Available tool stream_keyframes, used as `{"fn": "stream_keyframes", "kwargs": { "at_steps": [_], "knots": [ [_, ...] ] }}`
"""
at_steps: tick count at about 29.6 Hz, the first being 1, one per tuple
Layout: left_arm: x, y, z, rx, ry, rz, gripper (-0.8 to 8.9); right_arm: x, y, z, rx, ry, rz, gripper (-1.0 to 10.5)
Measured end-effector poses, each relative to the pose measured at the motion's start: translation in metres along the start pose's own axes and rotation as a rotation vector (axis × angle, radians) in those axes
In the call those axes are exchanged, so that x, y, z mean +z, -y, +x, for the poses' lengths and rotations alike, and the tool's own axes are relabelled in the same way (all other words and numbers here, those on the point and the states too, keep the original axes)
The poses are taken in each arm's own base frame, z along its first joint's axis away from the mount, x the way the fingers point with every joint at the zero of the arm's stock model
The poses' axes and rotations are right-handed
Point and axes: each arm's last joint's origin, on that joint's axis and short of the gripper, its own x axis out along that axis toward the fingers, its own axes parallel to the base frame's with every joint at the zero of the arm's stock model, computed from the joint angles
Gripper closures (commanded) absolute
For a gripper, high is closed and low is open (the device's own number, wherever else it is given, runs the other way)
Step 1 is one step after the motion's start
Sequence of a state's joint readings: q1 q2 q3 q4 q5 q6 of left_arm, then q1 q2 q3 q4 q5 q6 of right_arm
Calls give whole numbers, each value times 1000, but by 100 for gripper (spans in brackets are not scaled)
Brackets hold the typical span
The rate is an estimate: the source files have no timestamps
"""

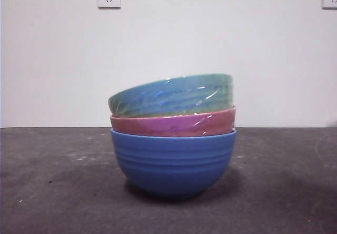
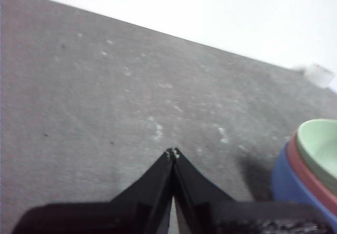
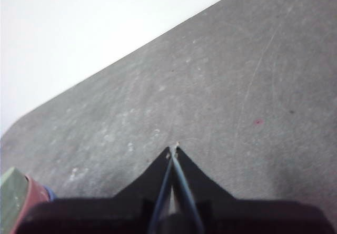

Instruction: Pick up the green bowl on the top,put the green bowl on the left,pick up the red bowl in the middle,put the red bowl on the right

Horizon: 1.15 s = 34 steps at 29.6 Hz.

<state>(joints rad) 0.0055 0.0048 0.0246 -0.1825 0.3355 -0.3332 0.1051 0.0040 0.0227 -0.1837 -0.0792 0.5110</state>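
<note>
Bowls sit stacked on the grey table [image 1: 47, 192]: green bowl [image 1: 174, 95] tilted on top, red bowl [image 1: 174, 124] beneath, blue bowl [image 1: 174, 163] lowest. Left gripper [image 2: 172, 153] and right gripper [image 3: 173, 150] hover over bare tabletop, jaws together, empty. Wrist views cut the stack off.

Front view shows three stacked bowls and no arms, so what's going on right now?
Nothing is being handled yet. The green bowl sits tilted on top of the stack, nested in the red bowl, which rests in the blue bowl on the table. The left tool and right tool are both shut and empty, each over bare table beside the stack. Neither bowl has been moved.
</note>
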Motion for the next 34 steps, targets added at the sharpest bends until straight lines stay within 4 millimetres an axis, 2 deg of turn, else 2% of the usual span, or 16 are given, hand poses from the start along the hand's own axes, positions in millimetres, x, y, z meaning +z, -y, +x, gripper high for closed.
{"fn": "stream_keyframes", "kwargs": {
  "at_steps": [4,7,14,18,24,27,31,32,33,34],
  "knots": [
    [0,1,0,-19,-7,-76,820,1,-1,-1,-9,-16,30,957],
    [5,3,-2,-21,-20,-117,820,11,-7,-5,-14,-24,39,957],
    [54,22,-8,-14,-37,-143,820,61,-36,-15,-24,-43,13,957],
    [82,30,0,-35,-90,-137,820,87,-50,-12,-64,-123,-51,952],
    [123,42,20,-162,-211,-101,820,119,-68,3,-61,-267,-164,948],
    [137,44,31,-209,-291,-93,820,130,-75,12,-55,-340,-225,948],
    [142,46,45,-198,-430,-78,811,136,-80,24,25,-428,-275,945],
    [143,47,47,-205,-457,-64,795,137,-81,27,50,-440,-279,940],
    [144,50,51,-220,-479,-42,680,137,-81,30,78,-456,-283,908],
    [146,53,54,-237,-488,-22,523,136,-81,32,89,-468,-284,832]
  ]
}}
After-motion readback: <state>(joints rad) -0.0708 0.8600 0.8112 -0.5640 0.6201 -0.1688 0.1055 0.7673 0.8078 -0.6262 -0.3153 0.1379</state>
